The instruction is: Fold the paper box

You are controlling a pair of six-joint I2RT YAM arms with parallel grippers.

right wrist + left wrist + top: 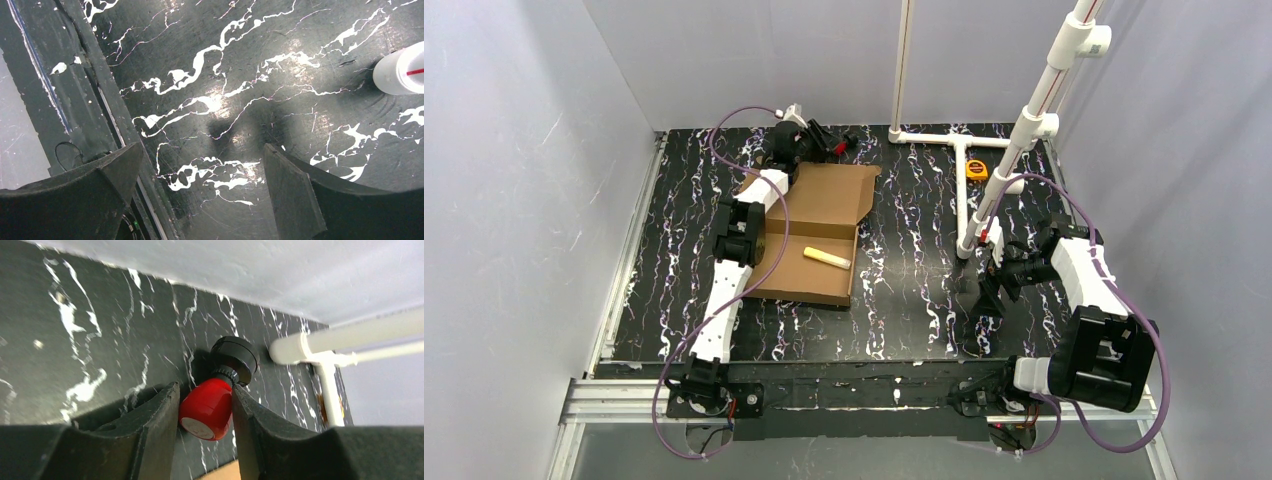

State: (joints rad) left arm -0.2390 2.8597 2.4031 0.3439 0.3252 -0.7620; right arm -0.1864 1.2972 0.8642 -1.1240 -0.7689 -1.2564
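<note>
**Left gripper on a red object at the box's far edge**

Nearest, on the right, the right gripper [202, 150] hung over the bare marbled table [904, 290] with its fingers spread wide and nothing between them.

Left of centre lay the paper box [824, 205], open and unfolded. Its shallow tray was on the near side and its lid flap lay flat toward the far side. A pale stick [826, 257] rested inside the tray.

Just beyond the lid's far edge, the left gripper [205, 390] had its fingers pressed against both sides of a red object [206, 407] with a black end, so it looked clamped on it.

Farther right were a yellow tape measure [976, 168] and a white pipe frame [1024, 130].

The step in hand seemed to be dealing with that red object before any folding. Doing it well would mean keeping the grip square on the red body and lifting straight up. It should be carried clear of the lid flap so the cardboard is not dragged or creased. Whether it belonged in the tray or off to the side could not be told.

By count there were two arms, one box, one stick, one red object and one tape measure.
</note>
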